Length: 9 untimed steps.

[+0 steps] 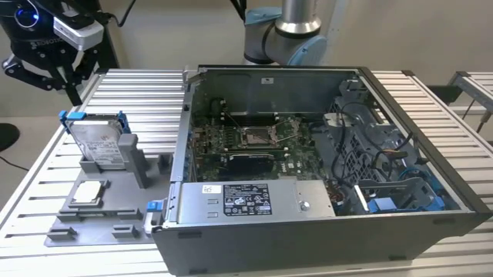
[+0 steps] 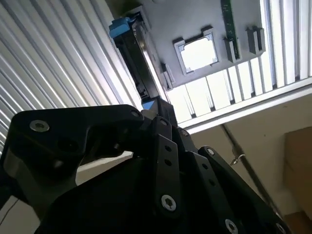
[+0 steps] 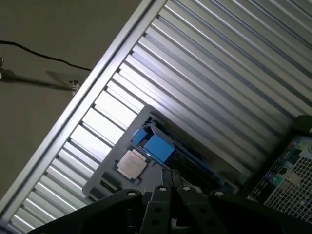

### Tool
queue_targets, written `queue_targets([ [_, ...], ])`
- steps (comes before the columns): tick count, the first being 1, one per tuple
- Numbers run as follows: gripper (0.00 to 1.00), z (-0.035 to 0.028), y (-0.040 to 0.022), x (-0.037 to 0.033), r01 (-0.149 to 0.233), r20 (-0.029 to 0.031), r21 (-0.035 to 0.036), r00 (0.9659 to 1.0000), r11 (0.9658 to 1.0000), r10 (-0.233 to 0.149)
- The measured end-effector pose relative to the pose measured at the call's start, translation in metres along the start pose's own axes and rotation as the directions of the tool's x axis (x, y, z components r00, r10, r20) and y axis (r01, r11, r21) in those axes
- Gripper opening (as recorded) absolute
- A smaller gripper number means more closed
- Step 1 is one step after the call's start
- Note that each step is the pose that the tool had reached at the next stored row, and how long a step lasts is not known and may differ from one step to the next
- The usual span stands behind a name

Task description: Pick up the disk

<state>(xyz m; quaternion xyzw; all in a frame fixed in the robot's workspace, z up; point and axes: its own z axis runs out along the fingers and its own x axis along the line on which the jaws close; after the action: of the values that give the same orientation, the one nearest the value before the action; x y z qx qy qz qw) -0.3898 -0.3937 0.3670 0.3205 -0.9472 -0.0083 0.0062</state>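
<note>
My gripper (image 1: 45, 78), open or closed I cannot tell, hangs near the disk (image 1: 98, 138) upright by the table (image 1: 31, 190) edge: stiff, probably heavy, shock-sensitive, best gripped across its flat faces.

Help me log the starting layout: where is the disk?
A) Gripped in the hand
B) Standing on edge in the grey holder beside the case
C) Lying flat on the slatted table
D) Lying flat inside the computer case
B: in the exterior view the disk stands on edge in the grey holder, on the exterior view's left of the computer case.
</note>
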Motion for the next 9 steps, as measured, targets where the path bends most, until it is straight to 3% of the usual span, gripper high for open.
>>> queue_targets([
  [4,0.0,0.0,0.0,0.0,0.072,-0.003,0.0029,0.9974,0.9974,-0.072],
  [9,0.0,0.0,0.0,0.0,0.162,-0.0068,0.0062,0.9868,0.9868,-0.162],
])
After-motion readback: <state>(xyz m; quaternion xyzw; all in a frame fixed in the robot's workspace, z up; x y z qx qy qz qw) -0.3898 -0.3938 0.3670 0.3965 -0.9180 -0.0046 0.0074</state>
